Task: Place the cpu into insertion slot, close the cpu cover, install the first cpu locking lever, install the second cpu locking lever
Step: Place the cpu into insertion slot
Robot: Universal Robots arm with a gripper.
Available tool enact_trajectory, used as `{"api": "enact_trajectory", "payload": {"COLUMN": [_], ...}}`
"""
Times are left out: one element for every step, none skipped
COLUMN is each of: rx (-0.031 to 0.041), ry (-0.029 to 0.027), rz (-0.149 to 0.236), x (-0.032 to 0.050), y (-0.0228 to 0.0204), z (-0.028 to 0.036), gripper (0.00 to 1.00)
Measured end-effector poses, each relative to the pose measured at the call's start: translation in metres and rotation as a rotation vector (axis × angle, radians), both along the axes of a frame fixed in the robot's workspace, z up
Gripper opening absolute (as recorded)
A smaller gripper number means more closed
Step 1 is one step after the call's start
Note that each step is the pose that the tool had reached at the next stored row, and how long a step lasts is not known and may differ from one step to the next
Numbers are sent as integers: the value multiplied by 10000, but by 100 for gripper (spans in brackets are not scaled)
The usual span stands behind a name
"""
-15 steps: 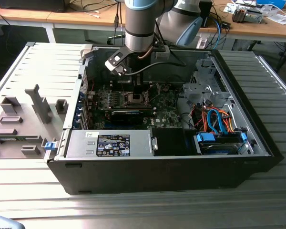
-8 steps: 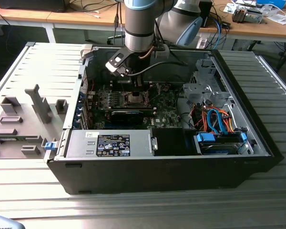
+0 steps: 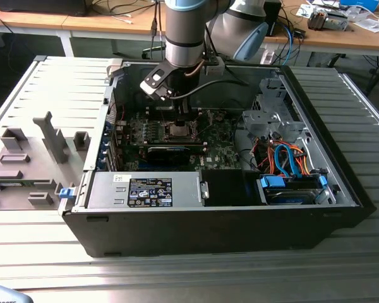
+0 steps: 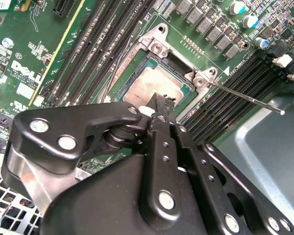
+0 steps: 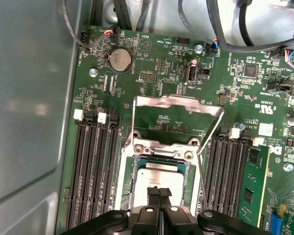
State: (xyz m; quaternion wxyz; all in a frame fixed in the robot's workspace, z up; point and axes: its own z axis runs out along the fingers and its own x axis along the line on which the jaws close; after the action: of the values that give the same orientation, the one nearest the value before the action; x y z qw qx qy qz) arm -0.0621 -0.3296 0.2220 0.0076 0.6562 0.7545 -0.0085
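cpu (image 5: 157, 175): near edge hidden under my gripper (image 5: 159, 192) in both wrist views; contact cannot be told.
locking lever (image 5: 201, 171): lower end lost behind my linkage.
insertion slot (image 3: 177, 130): exterior view, too small to judge seating.

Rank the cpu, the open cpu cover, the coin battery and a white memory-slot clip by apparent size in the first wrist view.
1. cpu cover, the open frame.
2. cpu, though the gripper hides part of it.
3. coin battery.
4. white clip, clearly smallest.
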Motion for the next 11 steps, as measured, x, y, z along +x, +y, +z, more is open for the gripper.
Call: {"api": "enact_trajectory", "payload": {"rx": [-1,-1,-3,-2,-1,-1,-1,0,0,2,1], "ry": [0,1,2,1,1,0,0,0,0,-2,-1], "rz": [-1,0,0,0,0,0,0,0,-1,0,-1], "x": [0,0,0,0,0,0,0,0,0,0,0], "y": [0,0,0,0,0,0,0,0,0,0,0], "z": [1,3,6,8,14,18,22,26,29,30,31], "gripper": [11,11,11,11,11,11,11,11,11,11,11]}}
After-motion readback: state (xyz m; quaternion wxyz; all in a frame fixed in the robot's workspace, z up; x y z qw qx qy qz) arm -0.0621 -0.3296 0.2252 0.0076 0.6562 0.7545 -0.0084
